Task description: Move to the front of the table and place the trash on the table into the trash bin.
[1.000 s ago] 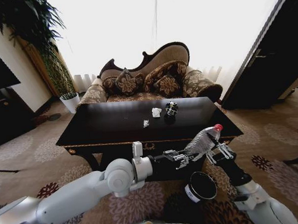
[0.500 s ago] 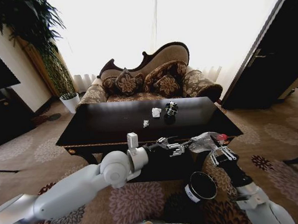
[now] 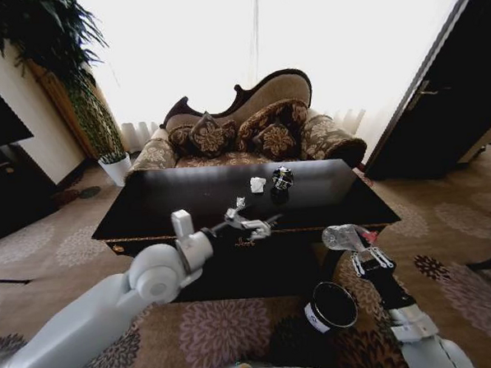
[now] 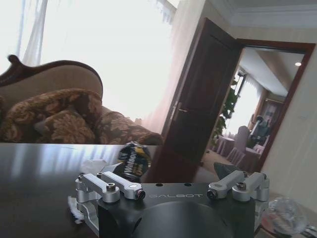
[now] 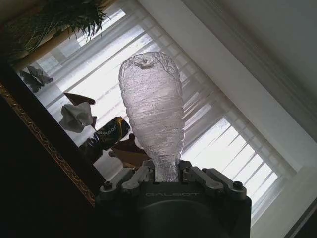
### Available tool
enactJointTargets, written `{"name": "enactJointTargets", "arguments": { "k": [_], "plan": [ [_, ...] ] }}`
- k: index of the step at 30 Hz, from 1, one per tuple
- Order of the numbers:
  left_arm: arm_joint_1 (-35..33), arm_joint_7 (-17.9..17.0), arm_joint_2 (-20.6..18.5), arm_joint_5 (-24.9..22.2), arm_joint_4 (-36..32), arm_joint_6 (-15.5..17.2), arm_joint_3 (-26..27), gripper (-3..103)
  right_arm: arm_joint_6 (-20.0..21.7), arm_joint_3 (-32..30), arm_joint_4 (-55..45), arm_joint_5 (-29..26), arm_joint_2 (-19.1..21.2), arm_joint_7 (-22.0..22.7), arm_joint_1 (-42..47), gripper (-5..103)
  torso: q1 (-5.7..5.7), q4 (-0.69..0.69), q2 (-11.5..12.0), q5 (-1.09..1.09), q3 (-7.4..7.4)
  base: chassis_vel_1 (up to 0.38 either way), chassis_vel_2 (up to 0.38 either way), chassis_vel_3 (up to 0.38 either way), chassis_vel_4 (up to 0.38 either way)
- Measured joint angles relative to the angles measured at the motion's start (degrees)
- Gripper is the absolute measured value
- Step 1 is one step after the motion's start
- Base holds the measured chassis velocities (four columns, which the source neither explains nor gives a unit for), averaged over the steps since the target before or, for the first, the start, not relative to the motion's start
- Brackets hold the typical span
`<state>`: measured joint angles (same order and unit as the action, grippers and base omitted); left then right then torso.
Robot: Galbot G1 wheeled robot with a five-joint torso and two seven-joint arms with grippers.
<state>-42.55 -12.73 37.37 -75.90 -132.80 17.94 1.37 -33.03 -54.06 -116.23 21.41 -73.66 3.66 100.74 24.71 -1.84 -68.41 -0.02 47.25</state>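
Since 1 s ago, the left gripper has swung away from the bottle to the table's front edge, and the right gripper has lowered the bottle from above the tabletop to below its front edge.

Nearest the robot, the trash bin stands on the carpet in front of the table, toward its right end.

The right gripper is just above and beyond the bin. Its jaws are closed on the bottle's neck, and the clear, crumpled bottle body projects clear of the fingers.

The left gripper is over the table's front edge, near the middle. Its jaws are spread wide, with nothing between them.

On the tabletop, 3 items remain: a tiny white scrap, then a white paper wad and, just beside it, a black-and-silver can.

Beyond the table stands a sofa.
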Motion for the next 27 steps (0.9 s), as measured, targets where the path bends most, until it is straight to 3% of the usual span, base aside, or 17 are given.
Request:
{"name": "enactJointTargets", "arguments": {
  "k": [4,5,8,10,12,19,27],
  "plan": [
    [-8.5,2.1,-4.0,2.8,1.2,-1.9,11.8,100,2.9,-0.1,0.5,-5.7,-0.1,0.5,0.7,21,0.00,-0.01,0.0,0.01,0.00,0.000,0.000,0.000,0.000],
    [-8.5,2.1,-4.0,2.8,1.2,-1.9,11.8,100,2.9,-0.1,0.5,-5.7,-0.1,0.5,0.7,21,0.00,-0.01,0.0,0.01,0.00,0.000,0.000,0.000,0.000],
    [-15.4,2.2,-4.8,9.4,3.1,-3.6,20.6,100,4.0,-0.2,1.5,-10.8,-0.2,0.2,1.8,21,0.00,0.00,0.0,0.00,0.00,0.000,0.000,0.000,0.000],
    [-16.7,2.3,-4.8,10.4,3.5,-3.8,22.0,100,4.2,-0.2,1.8,-12.0,-0.2,0.0,2.1,21,0.00,-0.01,0.0,0.00,0.00,0.000,0.000,0.000,0.000],
    [-21.0,2.8,-4.3,13.9,5.7,-5.1,27.0,100,5.3,0.2,3.7,-17.1,-0.2,-0.3,3.2,21,0.00,0.00,0.0,0.00,0.00,0.000,0.000,0.000,0.000],
    [-24.7,6.4,-3.5,18.2,10.9,-8.1,34.3,100,7.3,3.0,8.6,-25.5,-0.2,-0.7,3.9,21,0.00,-0.02,0.0,0.03,0.00,0.000,0.000,0.000,0.000],
    [-30.8,10.0,-0.7,21.5,15.2,-10.7,40.8,100,7.5,6.3,14.3,-28.2,-0.1,-1.9,2.1,21,0.00,-0.01,0.0,0.01,0.00,0.000,0.000,0.000,0.000]
  ]
}}
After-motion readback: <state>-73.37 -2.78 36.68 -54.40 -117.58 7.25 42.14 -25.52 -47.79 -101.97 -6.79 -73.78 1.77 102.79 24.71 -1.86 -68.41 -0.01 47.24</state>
